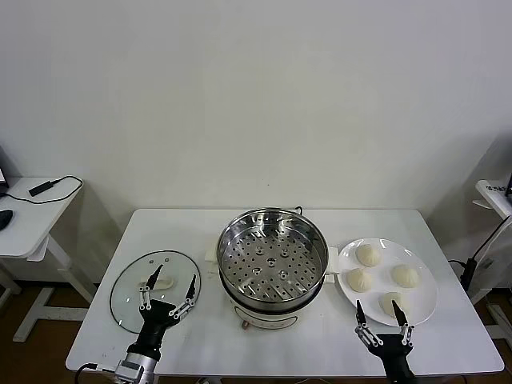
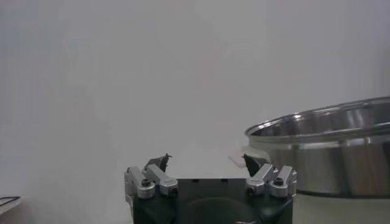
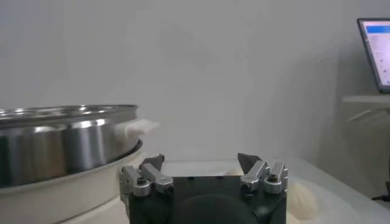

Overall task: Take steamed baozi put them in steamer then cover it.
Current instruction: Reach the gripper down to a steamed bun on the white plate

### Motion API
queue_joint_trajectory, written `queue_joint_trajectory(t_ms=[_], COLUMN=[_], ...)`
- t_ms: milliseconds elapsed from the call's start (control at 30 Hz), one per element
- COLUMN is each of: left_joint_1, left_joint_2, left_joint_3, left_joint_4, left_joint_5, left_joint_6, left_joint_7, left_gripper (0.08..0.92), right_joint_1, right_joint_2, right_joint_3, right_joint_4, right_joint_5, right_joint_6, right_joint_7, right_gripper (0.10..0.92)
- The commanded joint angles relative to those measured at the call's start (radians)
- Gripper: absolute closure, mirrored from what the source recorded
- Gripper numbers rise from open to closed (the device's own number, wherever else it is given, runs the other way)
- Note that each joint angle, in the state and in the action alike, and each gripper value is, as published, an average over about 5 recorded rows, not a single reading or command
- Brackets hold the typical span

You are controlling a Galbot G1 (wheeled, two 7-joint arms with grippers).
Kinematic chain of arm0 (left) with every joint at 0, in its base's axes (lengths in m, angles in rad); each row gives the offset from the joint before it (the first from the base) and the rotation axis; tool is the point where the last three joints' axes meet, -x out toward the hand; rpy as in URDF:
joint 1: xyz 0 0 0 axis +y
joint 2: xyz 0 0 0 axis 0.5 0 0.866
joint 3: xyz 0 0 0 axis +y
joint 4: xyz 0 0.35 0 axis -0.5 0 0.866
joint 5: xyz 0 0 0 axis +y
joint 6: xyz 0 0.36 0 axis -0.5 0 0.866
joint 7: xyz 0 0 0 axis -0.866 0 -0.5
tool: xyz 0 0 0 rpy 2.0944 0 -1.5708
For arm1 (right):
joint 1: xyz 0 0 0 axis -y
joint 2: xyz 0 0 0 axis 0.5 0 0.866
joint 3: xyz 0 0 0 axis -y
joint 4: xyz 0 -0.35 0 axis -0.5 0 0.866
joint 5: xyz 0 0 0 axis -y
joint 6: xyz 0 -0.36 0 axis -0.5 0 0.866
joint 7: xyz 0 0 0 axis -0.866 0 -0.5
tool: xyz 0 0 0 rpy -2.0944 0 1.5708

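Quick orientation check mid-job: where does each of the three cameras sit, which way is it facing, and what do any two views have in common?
Head view: high on the robot, looking forward and down at the table, steamer, cover, plate of baozi; left gripper and right gripper show, both open.
Left wrist view: low behind the left gripper, facing the wall, with the steamer at the right edge.
Right wrist view: low behind the right gripper, facing the wall, with the steamer at the left edge and a baozi low at the right.
Shared: the steamer appears in all three.

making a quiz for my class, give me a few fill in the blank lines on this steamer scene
The white plate holds ____ steamed baozi.
The cover lies on the table on the robot's ____ side of the steamer.
The steamer's perforated tray holds ____ baozi.
Both the left claw and right claw are ____.

Missing words: four; left; no; open
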Motion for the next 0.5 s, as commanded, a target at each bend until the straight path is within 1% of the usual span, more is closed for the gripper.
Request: queue_joint_trajectory(t_ms=[33,200,333,433,500], left_joint_1=[0.005,0.004,0.005,0.006,0.007], left_joint_2=[0.000,-0.001,-0.003,-0.005,-0.007], left_joint_3=[0.003,0.003,0.003,0.003,0.005], left_joint_4=[-0.027,-0.038,-0.054,-0.065,-0.070], left_joint_5=[0.001,0.001,0.001,0.002,0.003], left_joint_6=[-0.006,-0.008,-0.008,-0.006,-0.005], left_joint_7=[-0.001,-0.002,-0.002,-0.004,-0.004], left_gripper=[0.177,0.177,0.177,0.177,0.177], right_joint_1=[0.241,0.489,0.704,0.862,0.969], right_joint_2=[-0.152,-0.274,-0.359,-0.415,-0.451], right_joint_3=[0.040,-0.033,-0.163,-0.293,-0.388], right_joint_4=[-0.040,-0.197,-0.339,-0.462,-0.558], right_joint_5=[0.146,0.267,0.331,0.364,0.374], right_joint_6=[-0.164,-0.233,-0.284,-0.323,-0.349], right_joint_7=[0.028,0.051,0.034,-0.024,-0.112], right_gripper=[0.203,0.203,0.203,0.203,0.203])
